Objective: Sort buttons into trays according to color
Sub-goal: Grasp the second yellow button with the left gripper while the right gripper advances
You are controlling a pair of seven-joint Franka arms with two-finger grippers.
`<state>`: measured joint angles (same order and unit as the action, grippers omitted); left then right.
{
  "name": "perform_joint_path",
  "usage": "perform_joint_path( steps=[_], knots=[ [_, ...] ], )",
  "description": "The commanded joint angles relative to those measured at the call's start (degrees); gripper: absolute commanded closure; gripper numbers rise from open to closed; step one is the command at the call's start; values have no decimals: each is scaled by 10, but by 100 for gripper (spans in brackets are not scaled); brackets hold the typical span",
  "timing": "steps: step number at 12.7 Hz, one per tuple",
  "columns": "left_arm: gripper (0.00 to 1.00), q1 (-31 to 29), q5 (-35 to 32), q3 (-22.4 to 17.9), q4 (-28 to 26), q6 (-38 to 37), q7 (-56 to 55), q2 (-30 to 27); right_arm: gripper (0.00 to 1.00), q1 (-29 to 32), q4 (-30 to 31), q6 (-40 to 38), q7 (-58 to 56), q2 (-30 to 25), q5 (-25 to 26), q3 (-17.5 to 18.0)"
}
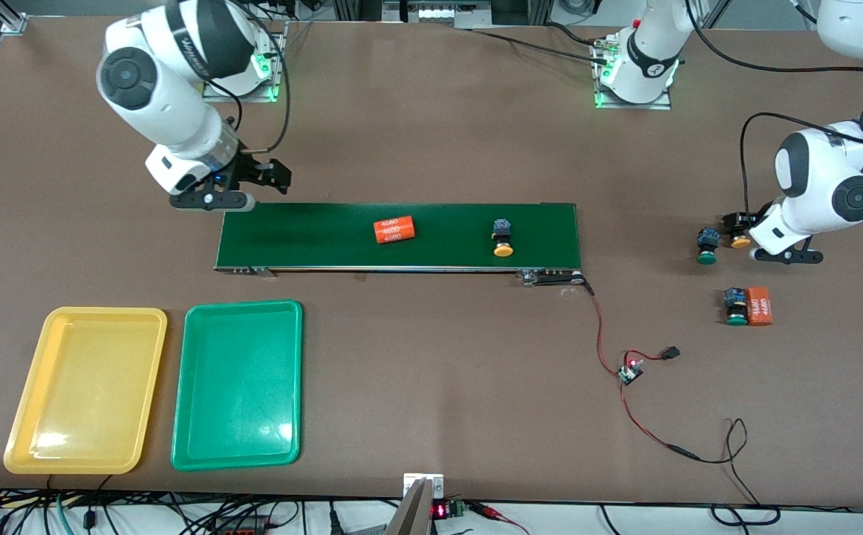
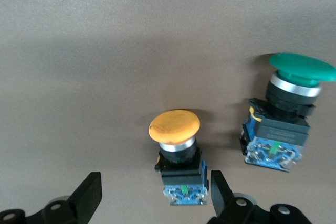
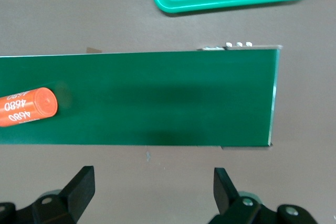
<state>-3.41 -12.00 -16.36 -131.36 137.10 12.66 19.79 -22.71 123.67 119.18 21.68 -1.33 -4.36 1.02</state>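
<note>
Left gripper, jaws wide, straddles the small, rigid, probably light orange-capped black-and-blue push-button; grip its square body; right gripper moves wide open.

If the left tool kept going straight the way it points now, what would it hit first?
Most likely the orange button: it lies between the open left tool's fingers, one finger almost against its body. The green button lies outside that line, beside it. How far the tool is above the table is unclear.

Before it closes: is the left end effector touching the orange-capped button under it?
Apart. The left wrist view shows the left end effector open, bare table between each finger and the orange-capped button.
</note>
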Motion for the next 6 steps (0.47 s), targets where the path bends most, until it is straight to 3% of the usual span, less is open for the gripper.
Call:
perform_joint_path(
  steps=[1, 3, 5, 6],
  knots=[
    [8, -7, 39, -2, -2, 14, 17, 13, 0, -8, 3, 45, 54, 23, 51, 34],
    [13, -8, 68, -3, -1, 14, 46, 20, 0, -34, -4, 71, 106, 51, 59, 37],
    [32, -10, 93, -3, 0, 14, 67, 25, 0, -51, -5, 93, 130, 68, 74, 38],
    [47, -11, 95, -3, 0, 13, 68, 25, 0, -60, -5, 94, 142, 72, 74, 38]
  ],
)
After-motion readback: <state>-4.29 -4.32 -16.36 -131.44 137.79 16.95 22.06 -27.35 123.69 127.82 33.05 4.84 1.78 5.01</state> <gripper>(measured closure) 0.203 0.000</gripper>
